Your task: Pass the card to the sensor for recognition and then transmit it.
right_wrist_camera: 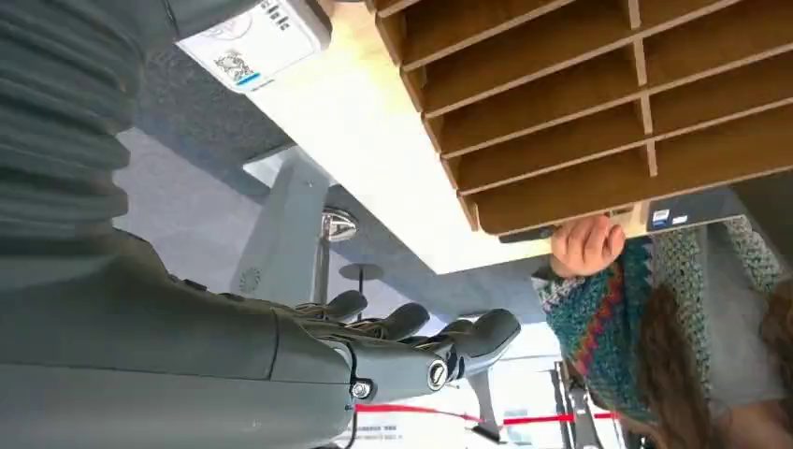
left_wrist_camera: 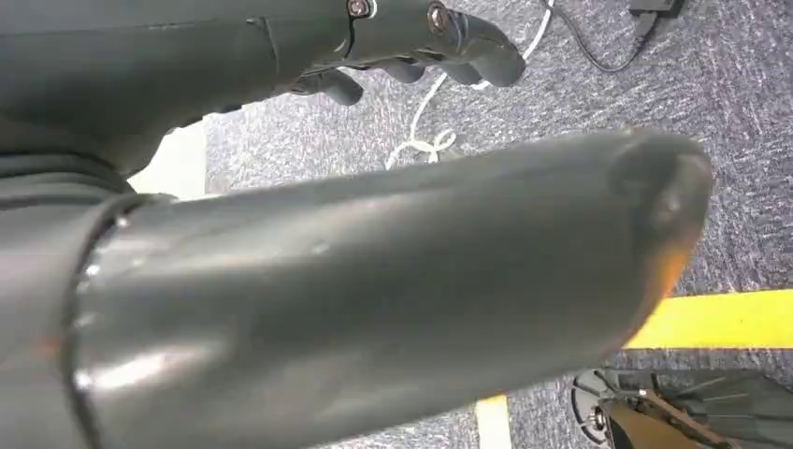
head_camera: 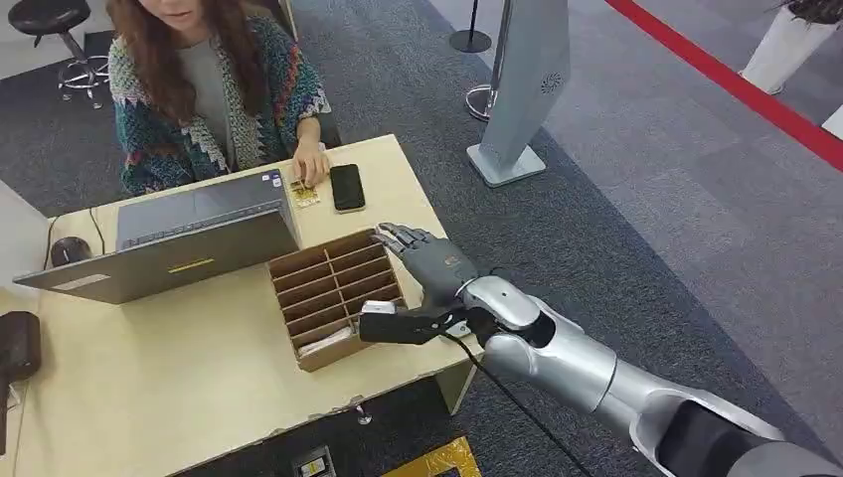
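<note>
Head view: my right hand (head_camera: 429,260) hovers empty, fingers extended, at the wooden divider box's (head_camera: 333,296) far right corner near the desk's (head_camera: 149,388) right edge; cards (head_camera: 326,343) lie in its nearest compartment. Left wrist view: my left hand (left_wrist_camera: 411,42) hangs over carpet, fingers loosely curled, holding nothing. Right wrist view: fingers (right_wrist_camera: 421,327) apart beside the box; I judge pickup not begun, and next I must reach back to that compartment.

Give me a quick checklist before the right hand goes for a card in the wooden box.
1. Right hand free: ok, fingers spread, nothing held.
2. Hand at the box: ok, it hovers at the box's far right corner.
3. Card in reach: cannot tell; something pale lies in the near slot, but the other slots look empty.
4. Person's hand out of the way: ok, it rests on the table by the phone, apart from the box.
5. Sensor located: cannot tell.
6. Left hand idle: ok, hanging over the floor.
</note>
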